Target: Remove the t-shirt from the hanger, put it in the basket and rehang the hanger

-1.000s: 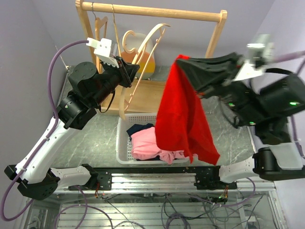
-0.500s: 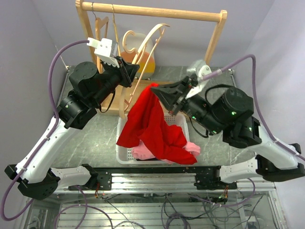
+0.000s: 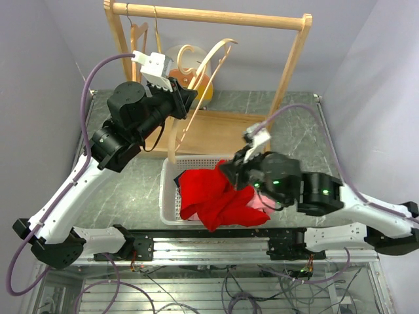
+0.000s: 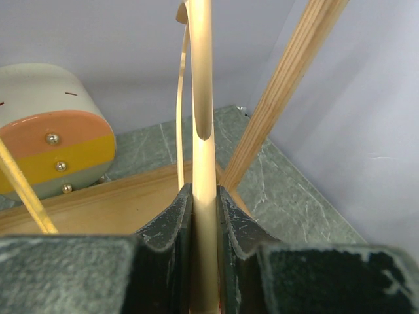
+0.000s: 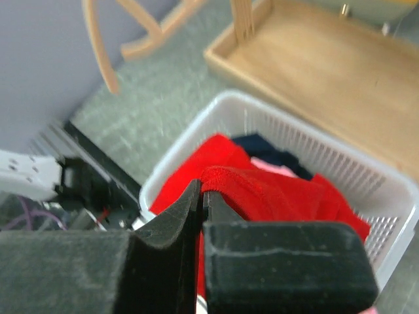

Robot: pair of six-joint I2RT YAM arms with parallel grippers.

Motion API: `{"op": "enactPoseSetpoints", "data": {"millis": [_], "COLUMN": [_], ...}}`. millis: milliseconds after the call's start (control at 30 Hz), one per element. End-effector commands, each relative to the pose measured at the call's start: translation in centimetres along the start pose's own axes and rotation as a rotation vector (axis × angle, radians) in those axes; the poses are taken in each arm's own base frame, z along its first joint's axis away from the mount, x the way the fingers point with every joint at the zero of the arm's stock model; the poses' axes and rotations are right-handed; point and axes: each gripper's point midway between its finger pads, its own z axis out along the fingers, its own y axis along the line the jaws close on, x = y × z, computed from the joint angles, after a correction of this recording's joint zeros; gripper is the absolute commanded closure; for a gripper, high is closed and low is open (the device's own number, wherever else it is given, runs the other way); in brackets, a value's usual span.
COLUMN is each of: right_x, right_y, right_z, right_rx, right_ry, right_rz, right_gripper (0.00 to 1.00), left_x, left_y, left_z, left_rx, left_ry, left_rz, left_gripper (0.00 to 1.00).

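Observation:
The red t-shirt (image 3: 213, 197) lies bunched in the white basket (image 3: 167, 208), off the hanger. My right gripper (image 3: 230, 171) is shut on a fold of the shirt (image 5: 262, 193) low over the basket (image 5: 229, 108). My left gripper (image 3: 190, 98) is shut on the bare pale wooden hanger (image 3: 208, 62) and holds it tilted up near the wooden rack's rail (image 3: 209, 14). In the left wrist view the hanger's arm (image 4: 201, 131) runs straight up between the two black fingers (image 4: 167, 222).
Pink (image 3: 258, 201) and dark blue (image 5: 272, 145) clothes lie in the basket under the red shirt. The rack's flat wooden base (image 3: 216, 131) sits behind the basket. A second hanger (image 3: 137, 39) hangs at the rail's left end. An orange, yellow and white object (image 4: 49, 131) stands at the back.
My right gripper has swung from high on the right down and left to the basket, carrying the red t-shirt into it. My left gripper has stayed almost still with the hanger.

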Motion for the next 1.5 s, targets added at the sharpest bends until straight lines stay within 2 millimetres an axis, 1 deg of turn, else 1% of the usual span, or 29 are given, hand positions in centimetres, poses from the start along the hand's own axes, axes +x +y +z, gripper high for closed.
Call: {"op": "enactPoseSetpoints", "data": {"millis": [0,67,167,267,400,467,533,633,700,833,900,1000,1133,1233,1267,1333,1400,1433,1467], "right_x": [7.2,10.0,13.7,16.6,19.0,20.1,20.6,21.2,21.6,23.1,24.5,27.6,30.9,33.4,33.7,33.1,30.0,28.2,26.3], "right_y": [0.2,0.1,-0.4,-1.1,-1.9,-2.2,-3.0,-3.5,-3.9,-3.8,-4.2,-5.0,-5.9,-6.9,-7.2,-7.8,-7.9,-7.9,-8.3], "right_z": [1.2,1.3,0.7,-0.1,0.3,1.0,2.2,4.1,5.1,6.4,6.5,6.3,5.2,3.5,3.3,3.4,4.6,5.1,5.6], "right_rx": [0.035,0.052,0.075,0.096,0.086,0.074,0.079,0.089,0.113,0.098,0.093,0.082,0.076,0.093,0.106,0.141,0.16,0.166,0.193], "right_ry": [0.247,0.361,0.501,0.602,0.678,0.72,0.737,0.759,0.789,0.863,0.905,0.987,1.087,1.19,1.208,1.201,1.121,1.072,1.023], "right_rz": [0.048,0.037,0.038,0.075,0.123,0.145,0.163,0.147,0.129,0.142,0.166,0.22,0.279,0.3,0.288,0.251,0.207,0.184,0.149], "right_gripper": [1.0,1.0,1.0,1.0,1.0,1.0,0.99,0.9,0.87,0.85,0.84,0.84,0.84,0.82,0.81,0.77,0.69,0.61,0.55], "left_x": [-1.7,-1.9,-2.1,-2.0,-1.9,-1.9,-2.0,-2.1,-2.2,-2.4,-2.5,-2.3,-2.2,-2.6,-2.6,-2.5,-2.5,-2.5,-2.5], "left_y": [-1.0,-0.9,-0.9,-0.9,-0.7,-0.7,-0.7,-0.7,-0.7,-0.6,-0.6,-0.5,-0.3,-0.2,-0.2,-0.1,0.0,0.0,0.0], "left_z": [-0.1,-0.3,-0.5,-0.8,-1.2,-1.3,-1.4,-1.5,-1.6,-1.7,-1.8,-1.8,-1.7,-1.7,-1.7,-1.6,-1.5,-1.5,-1.5], "left_rx": [0.048,0.046,0.047,0.046,0.039,0.037,0.04,0.038,0.037,0.031,0.031,0.031,0.018,0.015,0.014,0.01,0.004,0.003,0.001], "left_ry": [-0.059,-0.062,-0.067,-0.067,-0.068,-0.067,-0.068,-0.071,-0.075,-0.08,-0.085,-0.083,-0.077,-0.088,-0.09,-0.089,-0.087,-0.085,-0.087], "left_rz": [-0.01,-0.008,-0.007,-0.011,-0.016,-0.017,-0.017,-0.018,-0.02,-0.018,-0.018,-0.019,-0.008,-0.001,0.001,0.003,0.007,0.01,0.011], "left_gripper": [0.93,0.93,0.93,0.93,0.93,0.93,0.93,0.93,0.93,0.93,0.93,0.93,0.93,0.93,0.93,0.93,0.93,0.93,0.93]}}
